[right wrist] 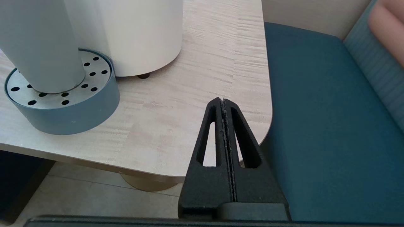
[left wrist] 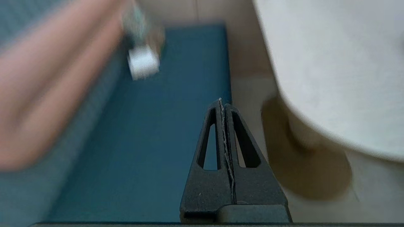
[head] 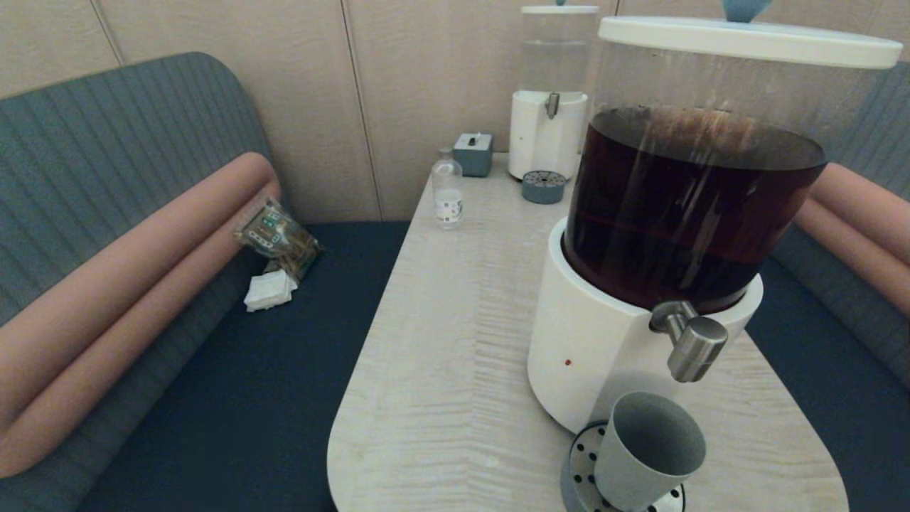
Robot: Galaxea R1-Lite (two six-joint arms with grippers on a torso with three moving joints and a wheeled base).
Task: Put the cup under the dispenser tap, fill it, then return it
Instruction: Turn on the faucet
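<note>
Cup [head: 650,451] upright on the drip tray [head: 579,473], lower right of frame, under the dispenser tap [head: 693,345].
Right pincer [right wrist: 223,104] nearer, closed and empty, cup toward its frame's upper left; left pincer [left wrist: 221,104] likewise closed, empty.

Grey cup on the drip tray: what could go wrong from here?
1. The small matte grey tapered cup stands on the round perforated drip tray at the near end of the pale wood table; a clumsy grasp could tip it or push it off.
2. Its mouth may not sit squarely under the brushed-steel dispenser tap, so the dark liquid could splash.
3. Right gripper and left gripper are shut, clear of the cup; either must open before approaching.
</note>
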